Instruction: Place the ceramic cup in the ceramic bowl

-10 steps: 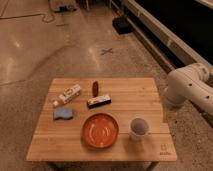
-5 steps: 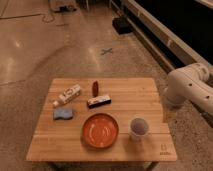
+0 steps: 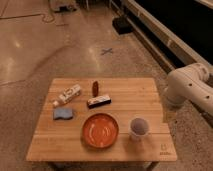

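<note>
Wooden worktop (image 3: 130, 92), left to right: white bottle (image 3: 67, 95) lying on its side, blue sponge (image 3: 63, 114) in front of it, small reddish-brown upright item (image 3: 95, 88), dark bar-shaped packet (image 3: 99, 101), then the ceramic bowl (image 3: 100, 130) near the front edge. The ceramic cup (image 3: 138, 128) stands upright just right of the bowl, apart from it. Only a white arm segment (image 3: 192, 87) shows past the worktop's right side; the end effector is out of frame there, open or closed cannot be told, with the cup lying nearest that side, the bottle and sponge farthest.
</note>
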Robot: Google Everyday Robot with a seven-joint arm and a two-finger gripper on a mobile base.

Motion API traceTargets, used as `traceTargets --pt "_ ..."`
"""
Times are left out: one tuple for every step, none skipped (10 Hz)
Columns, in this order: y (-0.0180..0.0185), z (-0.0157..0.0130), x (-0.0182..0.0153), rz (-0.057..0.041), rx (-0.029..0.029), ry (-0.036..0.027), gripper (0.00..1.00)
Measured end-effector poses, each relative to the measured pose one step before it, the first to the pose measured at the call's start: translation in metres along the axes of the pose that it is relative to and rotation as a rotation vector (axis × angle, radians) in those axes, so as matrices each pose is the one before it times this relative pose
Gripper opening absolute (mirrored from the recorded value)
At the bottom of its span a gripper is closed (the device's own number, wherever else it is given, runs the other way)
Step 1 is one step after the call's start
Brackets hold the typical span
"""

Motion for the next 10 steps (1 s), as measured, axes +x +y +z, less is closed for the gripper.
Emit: traceTargets --pt "0.00003 0.00002 0.00002 0.0 -0.00006 0.00001 0.65" --pt "-0.00001 0.0 -0.00002 -0.00001 0.00001 -0.00002 0.65" --pt "0.0 0.0 0.00003 0.00006 0.00003 0.0 0.65" --pt "0.0006 0.00045 -0.00036 -0.00147 -0.00069 -0.00003 0.65" --pt "0.00144 0.00139 -0.00355 -0.01036 0.00152 -0.00422 0.65" --pt "0.0059 0.00499 -0.01235 -0.02774 0.00005 -0.01277 0.65" --pt "0.00255 0.00292 -0.01072 -0.01846 -0.00044 -0.00852 0.65" --pt "0.00157 0.00281 -0.00801 -0.0171 0.0009 -0.00684 0.65" --pt "0.00404 0.00436 -0.00334 -0.01812 0.00089 -0.0038 0.65" --pt "0.00157 0.00438 -0.00764 -0.02003 0.00339 -0.00421 0.65"
